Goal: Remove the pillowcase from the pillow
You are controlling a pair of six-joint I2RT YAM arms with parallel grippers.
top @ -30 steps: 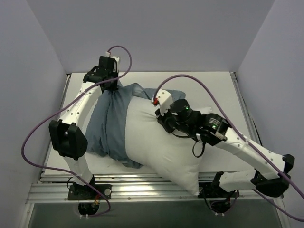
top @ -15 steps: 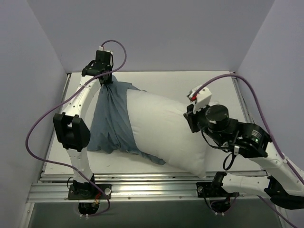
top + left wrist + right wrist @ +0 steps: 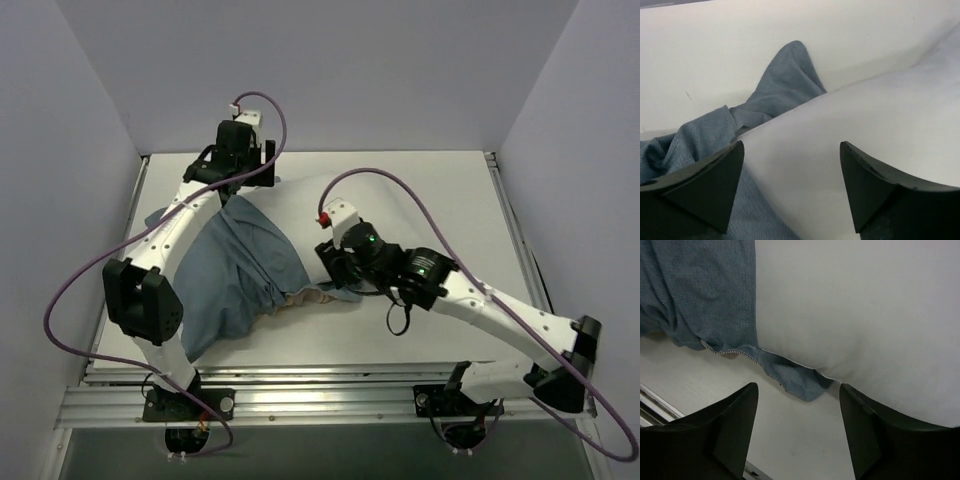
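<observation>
Gaping on nothing, probably to regrip, the left gripper (image 3: 791,150) hangs near the table's (image 3: 430,190) far-left corner and the right gripper (image 3: 797,390) mid-table beside the pillowcase (image 3: 235,275), which lies slumped along the left edge, its hem touching the pillow (image 3: 855,305).

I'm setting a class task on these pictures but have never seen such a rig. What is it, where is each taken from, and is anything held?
A left arm and right arm are bolted to a table. One picture looks down from above; the other two come from cameras on the wrists, looking past black fingers. A grey-blue pillowcase lies crumpled on the table. The white pillow shows clearly only in the wrist views. The left gripper and right gripper are both open, holding nothing.
</observation>
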